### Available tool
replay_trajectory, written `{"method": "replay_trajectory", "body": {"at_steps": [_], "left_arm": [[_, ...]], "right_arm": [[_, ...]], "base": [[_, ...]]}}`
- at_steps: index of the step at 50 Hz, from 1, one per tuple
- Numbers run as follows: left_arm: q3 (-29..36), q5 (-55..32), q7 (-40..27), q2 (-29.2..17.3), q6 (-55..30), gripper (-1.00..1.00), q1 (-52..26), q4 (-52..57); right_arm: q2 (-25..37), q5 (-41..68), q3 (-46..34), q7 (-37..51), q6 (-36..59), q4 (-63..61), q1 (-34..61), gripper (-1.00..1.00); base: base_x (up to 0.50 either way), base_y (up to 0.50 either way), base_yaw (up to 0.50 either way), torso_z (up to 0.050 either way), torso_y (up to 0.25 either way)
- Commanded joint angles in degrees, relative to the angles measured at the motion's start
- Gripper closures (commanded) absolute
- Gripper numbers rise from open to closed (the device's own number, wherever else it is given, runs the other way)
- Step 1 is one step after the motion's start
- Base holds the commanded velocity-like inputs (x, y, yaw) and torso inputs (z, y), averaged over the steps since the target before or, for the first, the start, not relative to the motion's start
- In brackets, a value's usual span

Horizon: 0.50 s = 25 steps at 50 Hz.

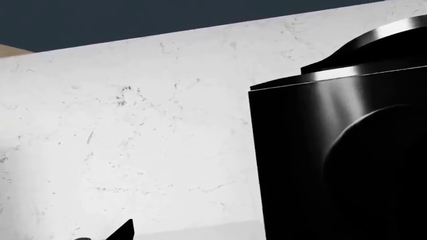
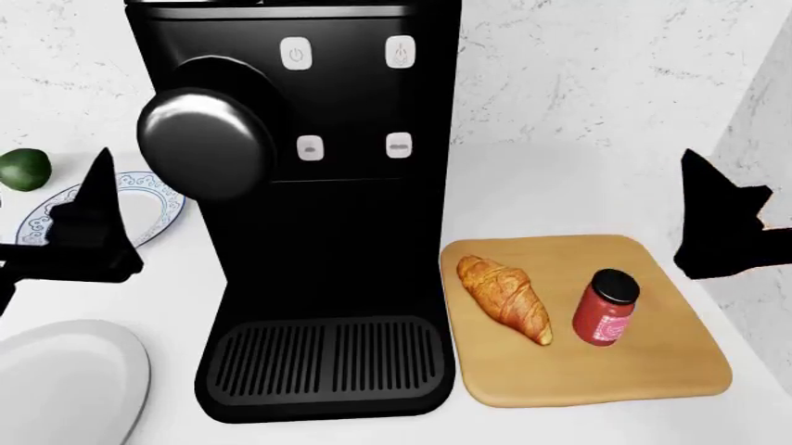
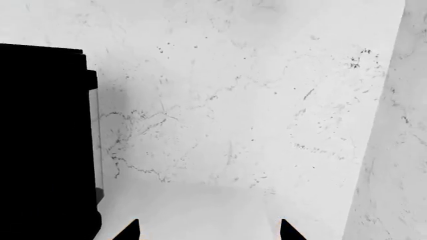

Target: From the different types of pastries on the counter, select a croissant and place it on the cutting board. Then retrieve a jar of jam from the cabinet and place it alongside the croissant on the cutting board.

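Note:
The golden-brown croissant [image 2: 505,298] lies on the light tan cutting board [image 2: 644,371], right of the coffee machine on the white counter [image 2: 544,199]. The red jar of jam [image 2: 606,308] with a dark lid stands upright on the board just right of the croissant, apart from it. My right gripper [image 2: 718,181] hovers above and beyond the board's far right corner; in the right wrist view [image 3: 208,231] its fingertips [image 3: 130,230] are wide apart and empty. My left gripper [image 2: 99,185] is left of the machine; one fingertip [image 1: 123,231] shows off-centre, with nothing held.
A tall black coffee machine [image 2: 310,185] stands between my arms and fills part of the left wrist view [image 1: 340,160]. A patterned plate [image 2: 155,209] and a green fruit [image 2: 22,169] are at the far left, a white plate [image 2: 62,385] at the near left. A marble wall [image 2: 619,65] runs behind.

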Motion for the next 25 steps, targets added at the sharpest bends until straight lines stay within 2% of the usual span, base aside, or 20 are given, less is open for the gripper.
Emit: {"method": "replay_trajectory", "body": {"at_steps": [1, 8, 25], "left_arm": [[-1.7, 0.7, -1.1, 0.3, 0.5, -1.00, 1.8, 1.9], [-6.2, 1.0, -4.4, 0.7, 1.3, -1.00, 3.7, 3.9], [-20.0, 3.8, -8.2, 3.8, 4.9, -1.00, 8.0, 7.3]], "right_arm": [[4.1, 8.0, 15.2, 2.7, 3.6, 0.1, -0.6, -1.00], [5.4, 11.5, 24.6, 4.4, 7.7, 1.6, -0.8, -1.00], [8.9, 15.1, 38.0, 9.8, 12.9, 4.0, 3.0, -1.00]], "base": [[0.00, 0.00, 0.00, 0.000, 0.000], [0.00, 0.00, 0.00, 0.000, 0.000], [0.00, 0.00, 0.00, 0.000, 0.000]]}}
